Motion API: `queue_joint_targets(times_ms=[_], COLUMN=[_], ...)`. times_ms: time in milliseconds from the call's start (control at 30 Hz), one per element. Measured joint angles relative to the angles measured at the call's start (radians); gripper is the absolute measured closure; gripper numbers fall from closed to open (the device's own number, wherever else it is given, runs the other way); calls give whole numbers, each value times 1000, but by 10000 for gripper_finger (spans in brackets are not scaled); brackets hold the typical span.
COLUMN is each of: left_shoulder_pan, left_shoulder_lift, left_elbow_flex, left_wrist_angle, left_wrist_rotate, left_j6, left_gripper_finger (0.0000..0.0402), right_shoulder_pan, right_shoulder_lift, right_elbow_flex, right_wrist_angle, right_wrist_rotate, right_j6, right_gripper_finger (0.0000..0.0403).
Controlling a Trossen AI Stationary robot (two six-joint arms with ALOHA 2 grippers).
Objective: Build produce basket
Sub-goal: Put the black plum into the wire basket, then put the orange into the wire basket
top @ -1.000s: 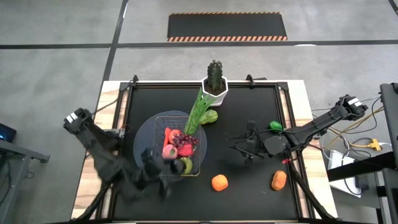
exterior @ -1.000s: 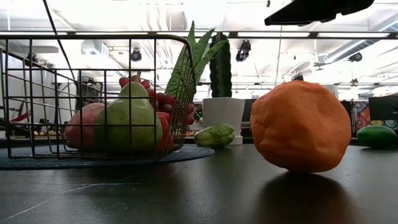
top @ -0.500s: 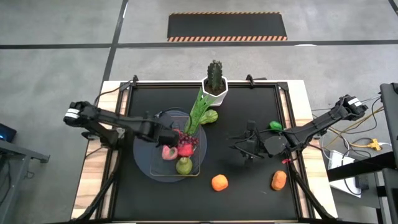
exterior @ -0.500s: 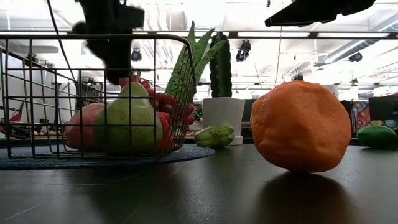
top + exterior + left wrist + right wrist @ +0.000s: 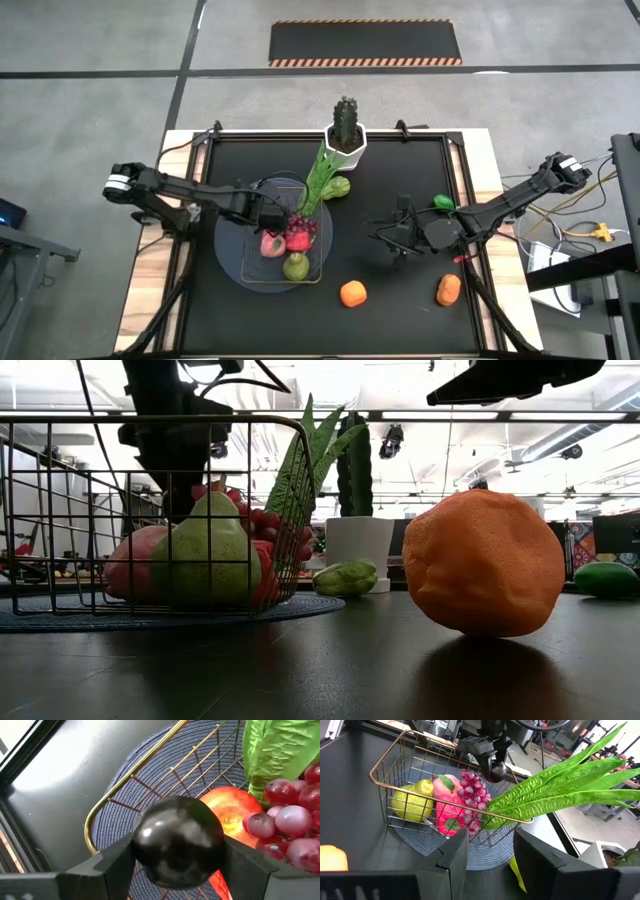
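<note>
One dark fruit is hanging over the basket [image 5: 272, 232], and it could roll out.

From the left: the left gripper [image 5: 176, 862] is pinching a dark round fruit [image 5: 177, 841] between half-spread fingers above the basket's back corner, beside the apple [image 5: 231, 810] and grapes [image 5: 287, 815]; dropping it near the rim risks a bounce out. The right gripper [image 5: 490, 851] is waiting part-open and empty, near the orange [image 5: 352, 293].

A dark green cactus in a white pot [image 5: 345, 134] is seen at the far edge of the black tabletop [image 5: 400, 200]. A black floor mat with orange-striped edges [image 5: 365, 43] lies on the grey concrete floor [image 5: 90, 90] beyond. Light wooden table margins [image 5: 145, 290] are visible at either side.
</note>
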Motion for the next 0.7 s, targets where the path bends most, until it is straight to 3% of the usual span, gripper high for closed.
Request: queue_joint_targets(times_ms=[467, 700], left_shoulder_pan=[-1, -11], left_shoulder_lift=[4, -12], left_elbow_flex=[-3, 52], left_wrist_angle=[-1, -6], left_wrist_rotate=[-3, 4], left_j6=[32, 82], left_gripper_finger=[91, 89], right_shoulder_pan=[0, 0], right_shoulder_lift=[-1, -2], right_elbow_flex=[2, 45], right_wrist_angle=[-2, -65], right_wrist_rotate=[-16, -164], right_j6=[78, 198], right_gripper_finger=[257, 257])
